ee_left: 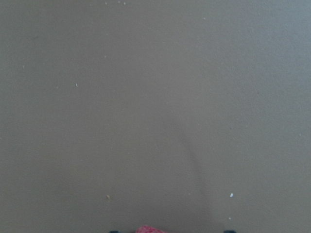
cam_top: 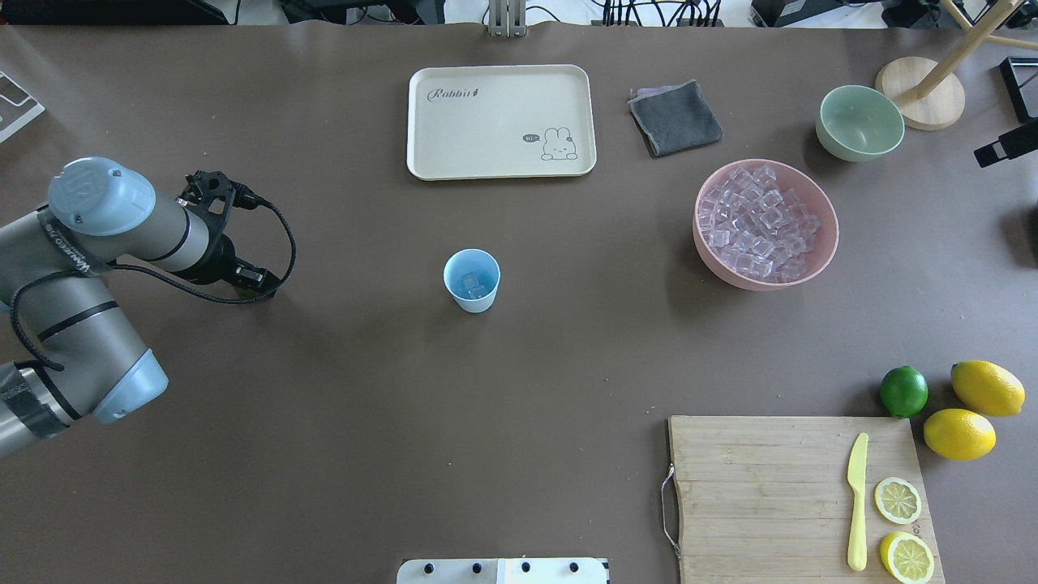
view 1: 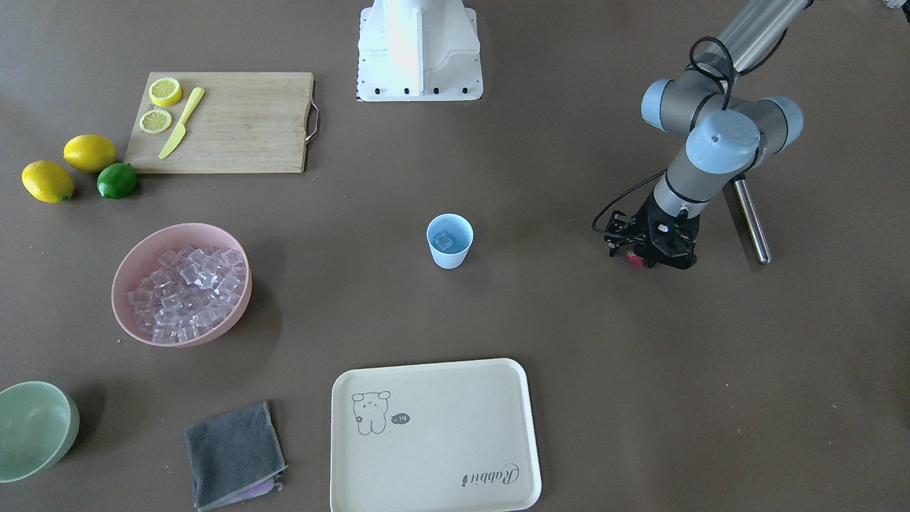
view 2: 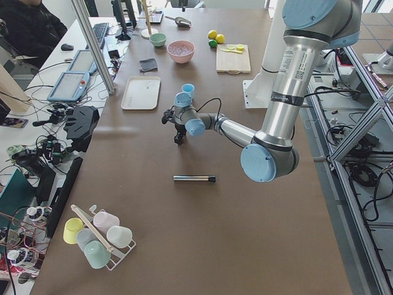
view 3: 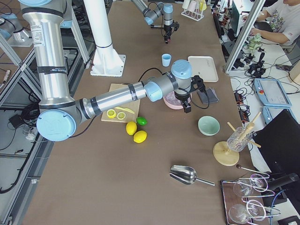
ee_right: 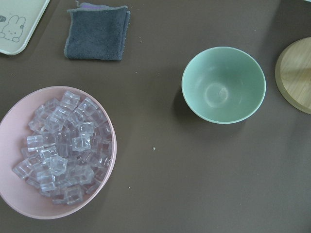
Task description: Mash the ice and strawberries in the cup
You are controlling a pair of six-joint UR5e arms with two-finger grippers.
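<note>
The pale blue cup stands mid-table, also in the overhead view, with a little ice inside. More ice fills the pink bowl. My left gripper points down just above the table, well to the cup's side, closing on the small red strawberry. The strawberry's tip shows at the bottom edge of the left wrist view. My right gripper hangs high over the pink bowl and shows only in the exterior right view, and it is open.
A metal rod lies beside the left arm. A cream tray, grey cloth and green bowl sit along the far side. A cutting board holds lemon halves and a yellow knife, with lemons and a lime beside it.
</note>
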